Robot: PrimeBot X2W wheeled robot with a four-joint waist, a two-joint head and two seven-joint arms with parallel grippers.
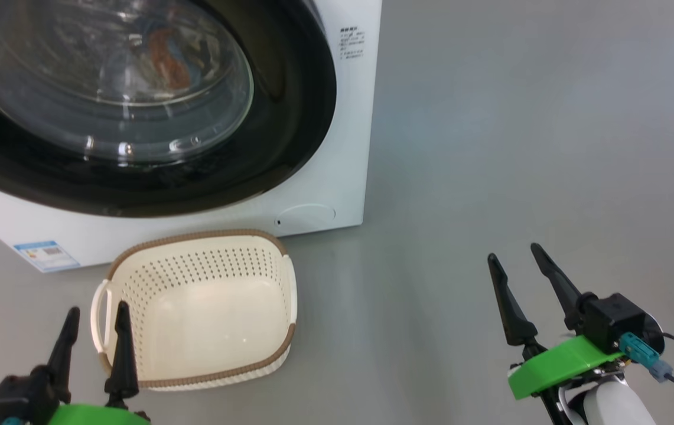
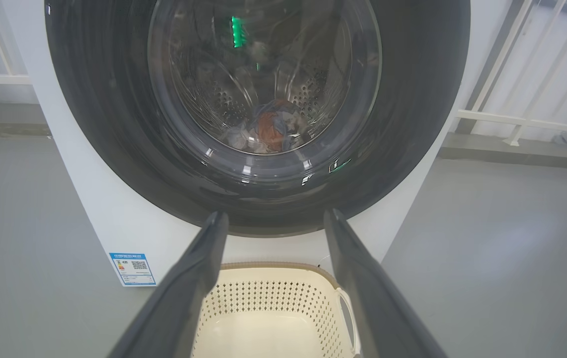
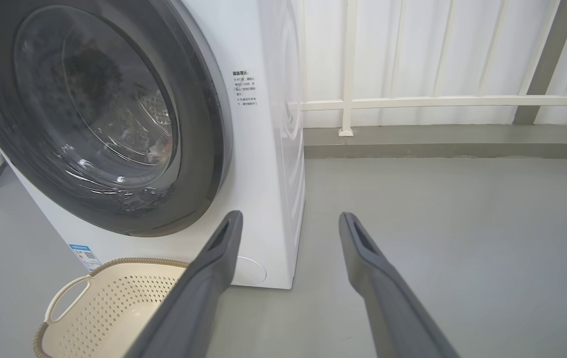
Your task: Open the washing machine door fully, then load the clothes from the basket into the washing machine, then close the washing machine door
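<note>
- The white washing machine (image 1: 337, 177) stands on a grey floor (image 1: 520, 118). Its round, black-rimmed door (image 1: 289, 118) is shut flat against the front.
- Through the door glass, the clothes (image 2: 271, 132) lie in a small heap at the bottom of the steel drum, with orange and pale blue pieces showing.
- The cream basket (image 1: 195, 237) sits on the floor just in front of the machine, below the door. Its holed walls and smooth bottom are in plain sight.
- The left gripper (image 1: 97, 307) hovers by the basket's left side, jaws spread, pinching nothing.
- The right gripper (image 1: 513, 252) hangs well to the right over the floor, jaws spread, gripping nothing.
</note>
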